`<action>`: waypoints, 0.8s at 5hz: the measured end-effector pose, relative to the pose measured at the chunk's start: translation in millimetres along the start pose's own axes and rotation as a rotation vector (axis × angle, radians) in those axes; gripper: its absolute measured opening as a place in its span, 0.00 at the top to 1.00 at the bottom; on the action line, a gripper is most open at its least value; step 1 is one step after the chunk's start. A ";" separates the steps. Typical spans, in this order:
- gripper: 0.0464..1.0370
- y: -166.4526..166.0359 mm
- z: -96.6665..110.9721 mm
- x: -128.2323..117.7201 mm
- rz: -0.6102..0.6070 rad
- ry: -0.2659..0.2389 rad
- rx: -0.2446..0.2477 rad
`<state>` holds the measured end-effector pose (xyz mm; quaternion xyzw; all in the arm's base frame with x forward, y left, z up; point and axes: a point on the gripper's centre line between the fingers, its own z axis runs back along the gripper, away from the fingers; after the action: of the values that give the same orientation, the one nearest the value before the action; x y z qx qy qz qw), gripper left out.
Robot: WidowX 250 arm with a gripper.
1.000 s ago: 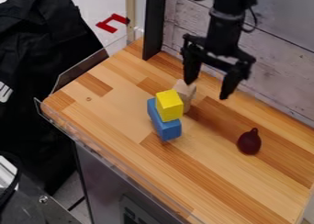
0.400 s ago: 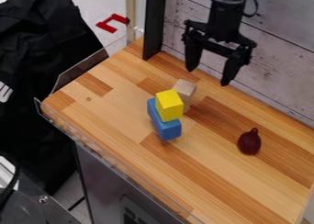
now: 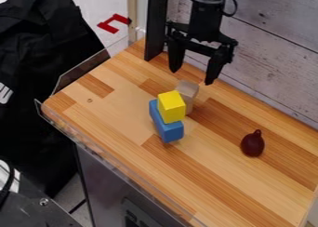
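The black gripper (image 3: pixel 191 77) hangs near the back wall, open and with nothing between its fingers. Just below its fingertips in the view stands a pale wooden block (image 3: pixel 188 95). In front of that, a yellow block (image 3: pixel 171 106) rests on a blue block (image 3: pixel 166 124), covering part of it and of the wooden one. A dark red, pear-shaped object (image 3: pixel 253 143) lies on the right part of the wooden counter (image 3: pixel 205 175).
A black post (image 3: pixel 156 26) rises at the counter's back left corner, beside the whitewashed plank wall (image 3: pixel 273 58). Along the left and front edges runs a clear plastic rim (image 3: pixel 81 71). Black cloth (image 3: pixel 43 82) hangs left of the counter.
The gripper first moved back toward the wall, then moved left, its fingers staying apart. The blocks and the dark red object have stayed in place.
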<state>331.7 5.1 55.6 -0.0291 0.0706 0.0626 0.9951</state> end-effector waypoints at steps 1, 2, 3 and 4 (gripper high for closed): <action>0.04 2.3 -5.6 -0.2 0.014 0.018 0.004; 0.04 3.0 -10.0 -0.5 0.023 0.033 -0.006; 0.04 5.8 -23.0 -3.4 0.040 0.087 -0.015; 0.04 10.0 -30.2 -5.2 0.063 0.118 -0.016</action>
<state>321.1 12.4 26.0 -0.0384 0.1298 0.0925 0.9865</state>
